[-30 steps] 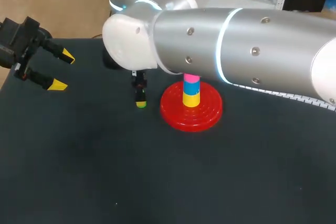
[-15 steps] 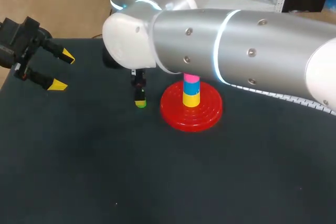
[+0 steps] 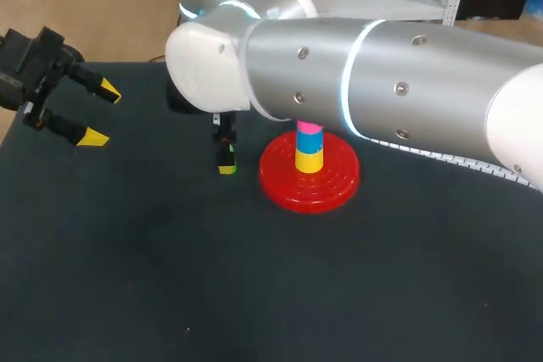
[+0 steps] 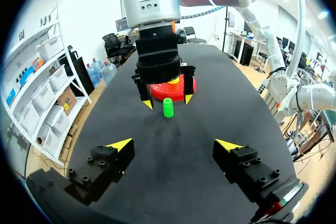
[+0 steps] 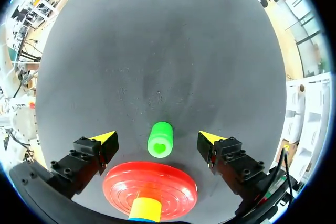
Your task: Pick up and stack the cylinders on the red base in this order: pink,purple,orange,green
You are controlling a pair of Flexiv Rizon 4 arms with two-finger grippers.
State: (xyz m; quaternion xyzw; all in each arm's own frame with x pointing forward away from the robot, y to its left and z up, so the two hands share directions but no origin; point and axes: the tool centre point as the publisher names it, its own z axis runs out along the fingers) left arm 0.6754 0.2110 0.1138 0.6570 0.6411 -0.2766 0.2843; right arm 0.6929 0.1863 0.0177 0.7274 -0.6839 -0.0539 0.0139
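The red base (image 3: 333, 184) stands mid-table and carries a stack, pink (image 3: 310, 128) over blue over yellow. Left of the base, a green cylinder (image 5: 160, 139) stands upright on the black table. My right gripper (image 5: 157, 137) hangs over it, open, with one yellow-tipped finger on each side and neither touching. The left wrist view shows that same right gripper (image 4: 168, 100) with the green cylinder (image 4: 168, 108) between its tips and the red base (image 4: 170, 86) behind. In the head view my right arm hides most of the cylinder. My left gripper (image 3: 95, 113) is open and empty at the table's far left.
The big silver right arm (image 3: 382, 74) crosses above the base from the right. Bare black table (image 3: 170, 277) stretches in front of the base and between the two grippers.
The right arm has shifted very slightly over the green cylinder, its gripper still open. The left arm has not moved.
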